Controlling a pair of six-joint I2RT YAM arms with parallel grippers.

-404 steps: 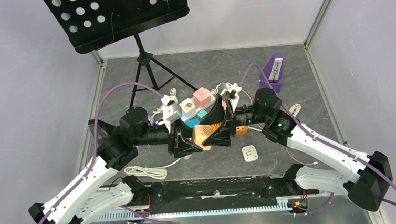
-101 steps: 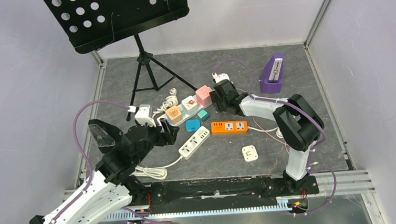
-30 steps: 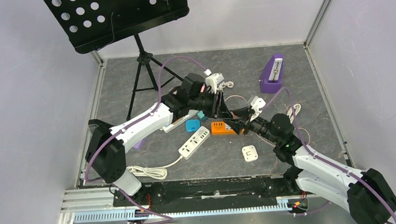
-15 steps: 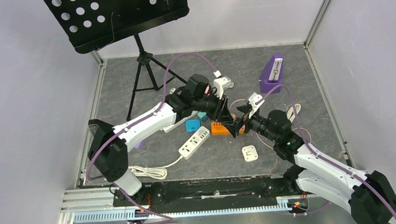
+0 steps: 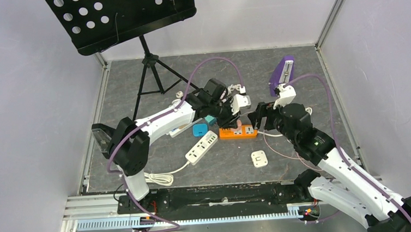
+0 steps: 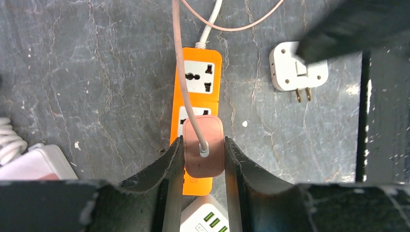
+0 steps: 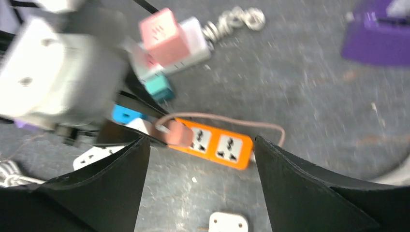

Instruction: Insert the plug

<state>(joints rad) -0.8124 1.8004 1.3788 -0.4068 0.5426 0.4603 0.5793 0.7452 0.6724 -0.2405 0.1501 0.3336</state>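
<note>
A pinkish-brown plug [image 6: 204,154] with a thin pink cable sits pinched between my left gripper's [image 6: 203,141] fingers, directly over the orange power strip [image 6: 197,92], covering part of the socket farther from the strip's cable. Its pins are not in yet. In the top view the left gripper [image 5: 235,122] holds the plug [image 5: 237,130] a little above the strip [image 5: 246,132]. My right gripper [image 5: 257,116] hovers just right of it, open and holding nothing. Its wrist view shows the strip [image 7: 218,142] and plug [image 7: 177,134] between its wide fingers [image 7: 121,183].
A white adapter [image 5: 259,158] lies in front of the strip. A white USB strip [image 5: 201,147], blue and teal cubes [image 5: 200,129] and a pink cube [image 7: 162,35] crowd the left. A purple metronome [image 5: 280,76] stands back right, a music stand tripod [image 5: 151,76] back left.
My left gripper has taken the plug from the right gripper and brought it over the orange strip. The right gripper has opened, let go and drawn back to the right.
</note>
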